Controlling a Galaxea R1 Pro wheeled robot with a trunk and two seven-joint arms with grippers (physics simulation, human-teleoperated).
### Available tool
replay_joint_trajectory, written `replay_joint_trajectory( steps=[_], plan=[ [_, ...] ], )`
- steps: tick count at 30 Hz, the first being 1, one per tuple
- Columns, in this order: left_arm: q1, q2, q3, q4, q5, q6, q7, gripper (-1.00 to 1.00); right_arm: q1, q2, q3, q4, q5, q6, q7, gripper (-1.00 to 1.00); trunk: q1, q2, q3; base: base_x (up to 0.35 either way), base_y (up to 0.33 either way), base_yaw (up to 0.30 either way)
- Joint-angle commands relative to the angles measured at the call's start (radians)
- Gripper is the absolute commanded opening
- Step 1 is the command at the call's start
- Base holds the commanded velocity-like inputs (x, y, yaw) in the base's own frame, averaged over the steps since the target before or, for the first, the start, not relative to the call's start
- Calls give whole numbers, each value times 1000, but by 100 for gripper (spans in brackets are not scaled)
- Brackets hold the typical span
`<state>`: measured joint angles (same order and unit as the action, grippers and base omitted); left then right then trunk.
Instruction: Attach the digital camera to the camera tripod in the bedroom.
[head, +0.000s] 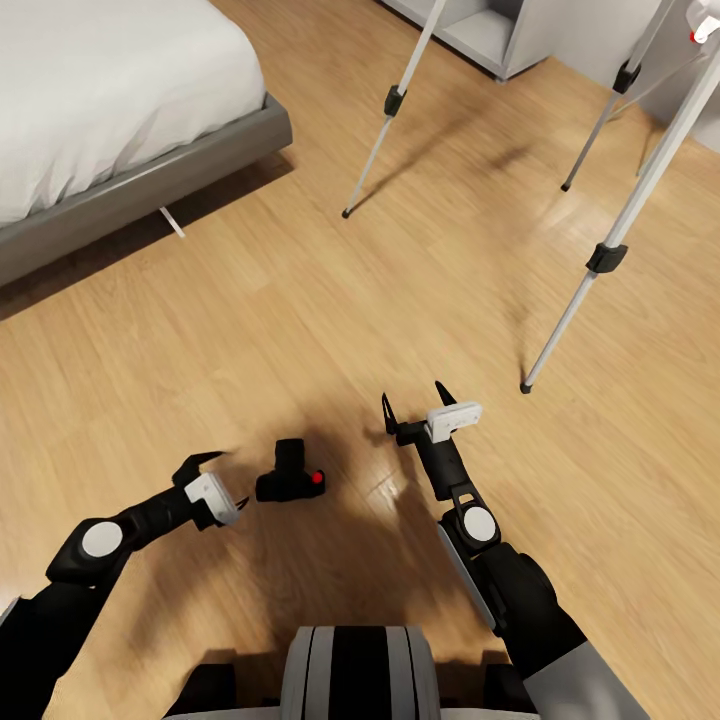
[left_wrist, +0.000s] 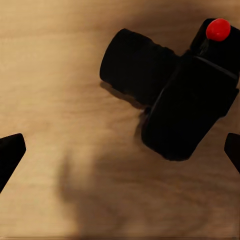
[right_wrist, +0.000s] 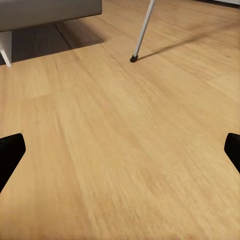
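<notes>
The digital camera (head: 290, 478) lies on the light wood floor, black, with its red button (head: 317, 478) showing. My left gripper (head: 234, 478) is open just left of it, low over the floor and not touching it. In the left wrist view the camera (left_wrist: 175, 95) lies ahead between the spread fingertips (left_wrist: 12, 150), lens to one side. My right gripper (head: 412, 392) is open and empty, right of the camera. The camera tripod (head: 607, 255) stands at the upper right on three thin silver legs; its head is out of frame. One leg foot (right_wrist: 133, 58) shows in the right wrist view.
A grey-framed white bed (head: 150, 185) fills the upper left, its frame (right_wrist: 50, 10) also in the right wrist view. A grey cabinet (head: 490, 35) stands at the top behind the tripod. Open wood floor (head: 300, 320) lies between bed, tripod and camera.
</notes>
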<state>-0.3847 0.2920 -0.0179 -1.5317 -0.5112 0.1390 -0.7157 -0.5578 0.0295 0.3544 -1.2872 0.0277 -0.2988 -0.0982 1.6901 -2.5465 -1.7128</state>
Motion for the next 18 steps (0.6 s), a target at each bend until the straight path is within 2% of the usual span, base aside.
replay_joint_trajectory(
  steps=[1,10,14,18],
  plan=[
    [0,1,3,-3,-3,7,-10,100,-1,0,2,0,3,-2,-8,100,0,0,0,0,0,0],
    [0,-7,15,-13,-3,1,-30,100,-1,0,2,1,3,-2,-8,100,0,0,0,0,0,0],
    [0,-47,22,-18,-2,4,-29,100,-1,0,2,1,3,-2,-8,100,0,0,0,0,0,0],
    [0,-67,49,-15,-2,5,-27,100,-1,0,2,0,3,-2,-8,100,0,0,0,0,0,0]
  ],
)
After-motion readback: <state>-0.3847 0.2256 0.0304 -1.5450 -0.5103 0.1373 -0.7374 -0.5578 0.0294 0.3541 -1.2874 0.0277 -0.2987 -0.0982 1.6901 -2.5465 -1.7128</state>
